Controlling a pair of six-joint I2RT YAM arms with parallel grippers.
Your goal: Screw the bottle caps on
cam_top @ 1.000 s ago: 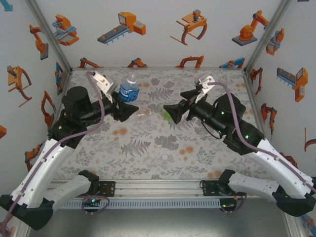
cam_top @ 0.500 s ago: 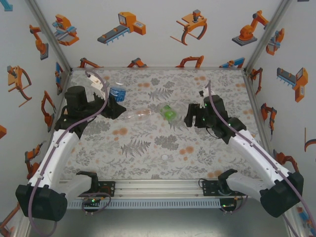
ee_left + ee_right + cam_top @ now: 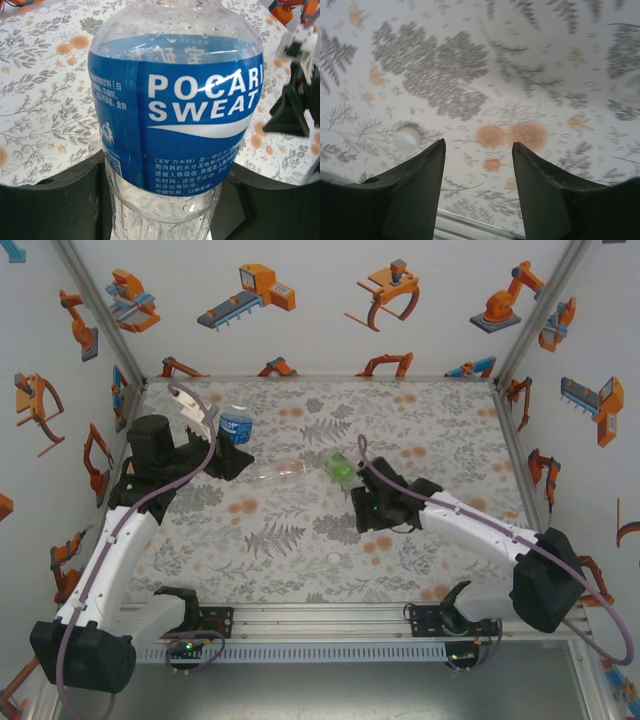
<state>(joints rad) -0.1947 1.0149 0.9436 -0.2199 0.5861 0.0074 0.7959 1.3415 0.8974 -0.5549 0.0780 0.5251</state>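
The blue-labelled bottle point(image 3: 236, 424) was roughly upright at the far left of the table point(image 3: 440, 430), clamped in the left gripper point(image 3: 233, 445). In the left wrist view the label read POCARI SWEAT and droplets clung inside the clear plastic. The black fingers point(image 3: 55, 200) pressed the bottle's lower body from both sides. Whether its base rested on the table could not be told.

The left arm rose from its mount at the near left and ran up along the left side. Its forearm bent inward toward the bottle, and a purple cable point(image 3: 150, 502) trailed along it.

Just right of that gripper the plain clear bottle point(image 3: 278, 472) lay on its side. The green-labelled bottle point(image 3: 341, 469) lay on its side next to it, the two nearly end to end.

One white cap point(image 3: 333, 560) sat alone on the flowered surface toward the front rail point(image 3: 320, 620), well apart from all three bottles.

The right arm stretched low and leftward across the table from the near right, with its wrist just on the near side of the green-labelled bottle. The right gripper point(image 3: 362, 518) pointed down toward the near edge with its fingers point(image 3: 410, 200) spread apart and nothing between them. In the right wrist view the cap lay off to the left of the gap, beside one finger and not touching it.
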